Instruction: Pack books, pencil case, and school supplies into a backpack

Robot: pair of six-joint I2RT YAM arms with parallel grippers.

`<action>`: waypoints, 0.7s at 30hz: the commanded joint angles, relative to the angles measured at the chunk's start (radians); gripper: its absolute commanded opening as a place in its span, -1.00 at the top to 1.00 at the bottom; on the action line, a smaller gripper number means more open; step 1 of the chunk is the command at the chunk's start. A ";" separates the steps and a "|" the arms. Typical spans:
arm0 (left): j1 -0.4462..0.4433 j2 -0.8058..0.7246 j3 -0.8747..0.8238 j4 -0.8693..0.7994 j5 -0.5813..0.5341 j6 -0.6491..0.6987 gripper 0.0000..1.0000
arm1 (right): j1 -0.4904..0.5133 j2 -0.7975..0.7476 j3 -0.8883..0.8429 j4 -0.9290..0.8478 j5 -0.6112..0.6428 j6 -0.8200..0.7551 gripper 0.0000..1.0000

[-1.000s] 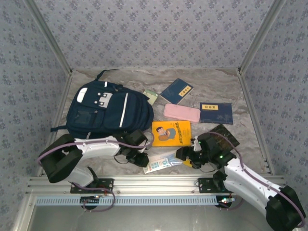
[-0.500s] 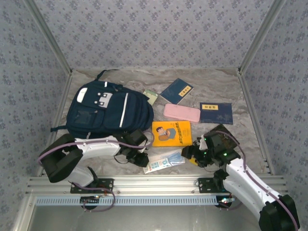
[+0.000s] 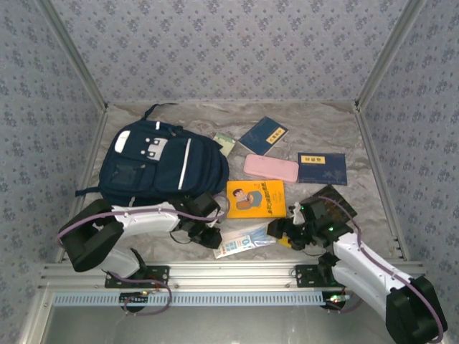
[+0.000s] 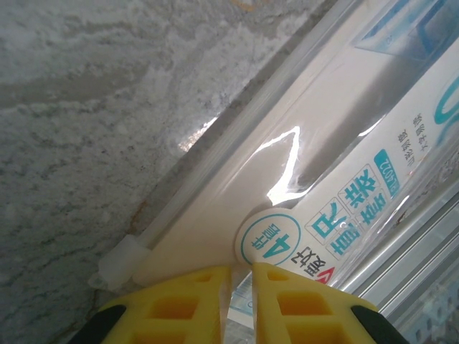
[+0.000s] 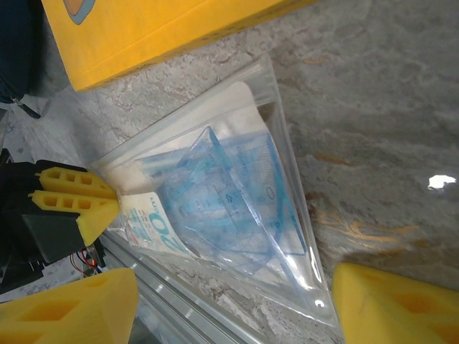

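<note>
The white-and-blue plastic packet [image 3: 244, 242] lies near the table's front edge, with blue rulers inside it [image 5: 215, 193]. My left gripper [image 3: 214, 240] is shut on the packet's left corner, the film pinched between its yellow fingers [image 4: 240, 287]. At the packet's right end my right gripper [image 3: 278, 233] stands open, its fingers straddling the packet's tip without touching it [image 5: 237, 308]. The orange book [image 3: 255, 198] lies just behind. The navy backpack [image 3: 158, 168] lies at the back left. A pink pencil case [image 3: 270, 168], two navy books [image 3: 263, 135] [image 3: 321, 168] and a green notepad [image 3: 224, 143] lie further back.
A black book [image 3: 333, 203] lies partly under my right arm. The aluminium rail [image 3: 229, 276] runs along the near edge, right beside the packet. Patterned walls close in the left, right and back sides.
My right arm has shifted a little, its wrist settling lower by the packet's right end. The left gripper and the packet have stayed put.
</note>
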 commanded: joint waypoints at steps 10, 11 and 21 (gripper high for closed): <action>-0.006 0.056 -0.016 -0.013 -0.057 0.026 0.70 | 0.039 0.126 -0.021 0.339 -0.086 0.096 -0.15; -0.006 0.057 -0.015 -0.012 -0.057 0.026 0.70 | 0.041 0.151 -0.021 0.371 -0.089 0.104 -0.12; -0.006 0.053 -0.013 -0.014 -0.064 0.029 0.75 | 0.123 0.496 0.037 0.679 -0.072 0.150 0.16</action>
